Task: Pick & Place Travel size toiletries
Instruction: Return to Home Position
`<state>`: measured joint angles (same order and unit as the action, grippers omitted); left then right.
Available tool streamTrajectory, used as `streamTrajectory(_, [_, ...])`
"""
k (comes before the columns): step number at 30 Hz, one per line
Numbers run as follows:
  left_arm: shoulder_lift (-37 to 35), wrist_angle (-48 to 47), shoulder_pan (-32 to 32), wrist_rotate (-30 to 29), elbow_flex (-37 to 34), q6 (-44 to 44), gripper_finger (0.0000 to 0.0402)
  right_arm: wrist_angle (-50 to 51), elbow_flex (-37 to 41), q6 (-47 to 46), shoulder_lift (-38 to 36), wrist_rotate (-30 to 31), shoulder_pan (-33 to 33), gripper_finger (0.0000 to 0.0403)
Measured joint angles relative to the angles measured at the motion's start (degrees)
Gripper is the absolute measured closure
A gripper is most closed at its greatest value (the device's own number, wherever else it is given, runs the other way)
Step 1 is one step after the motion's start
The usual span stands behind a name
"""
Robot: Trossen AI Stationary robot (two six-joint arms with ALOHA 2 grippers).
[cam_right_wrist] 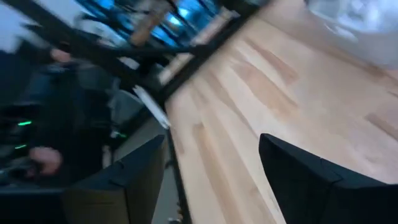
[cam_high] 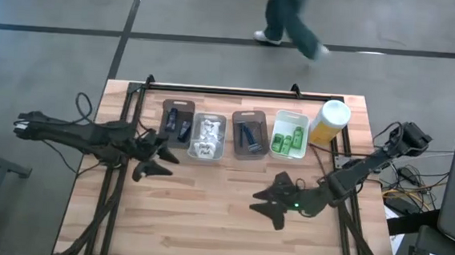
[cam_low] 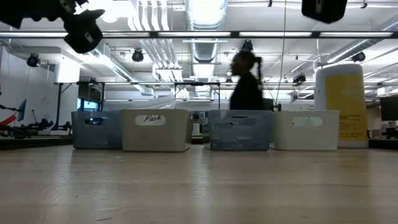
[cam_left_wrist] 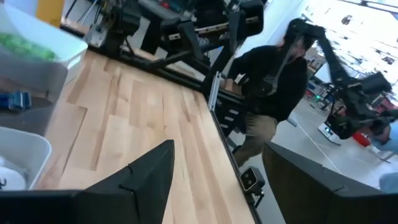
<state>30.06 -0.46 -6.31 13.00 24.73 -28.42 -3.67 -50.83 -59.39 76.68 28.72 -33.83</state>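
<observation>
The travel size toiletries lie in four trays in a row at the table's far side: dark tubes in a dark tray (cam_high: 177,122), white packets in a clear tray (cam_high: 207,137), slim dark-blue items in a grey tray (cam_high: 249,135), green bottles (cam_high: 288,140) in a white tray (cam_high: 291,116). My left gripper (cam_high: 159,156) hovers open over the bare wood just left of the trays, fingers apart with nothing between them (cam_left_wrist: 217,180). My right gripper (cam_high: 265,204) hovers open nearer the front, right of centre, also holding nothing (cam_right_wrist: 214,180).
A tall yellow bottle with a white cap (cam_high: 328,122) stands at the right end of the tray row. A black rail (cam_high: 238,91) runs along the far edge. A person (cam_high: 291,23) walks past beyond the table. Bare wood (cam_high: 205,222) fills the near half.
</observation>
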Motion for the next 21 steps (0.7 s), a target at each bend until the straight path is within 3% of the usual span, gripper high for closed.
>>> streamTrajectory(3, [-4.35, -0.10, 0.20, 0.02, -2.11, 1.84, 0.0154, -13.68, 3.95, 6.56, -1.32, -1.44, 0.72, 0.0160])
streamTrajectory(8, [-10.08, -0.73, 2.30, 0.41, -3.78, 5.07, 0.0154, -46.08, 13.16, 21.00, -1.11, -3.25, 2.19, 0.0171])
streamTrajectory(11, [-12.82, -1.64, 4.96, 2.21, -4.23, 5.97, 0.0154, -58.62, 18.40, 26.83, -0.15, -3.42, 2.73, 0.0172])
streamTrajectory(16, [-16.35, -3.10, 10.40, 8.84, -4.22, 6.33, 0.0154, -64.66, 24.06, 25.59, 0.18, -2.95, 4.89, 0.0161])
streamTrajectory(21, [-18.40, -6.14, 14.95, 9.90, -4.37, 6.00, 0.0154, -66.61, 27.75, 24.65, -0.97, -4.96, 7.39, 0.0144])
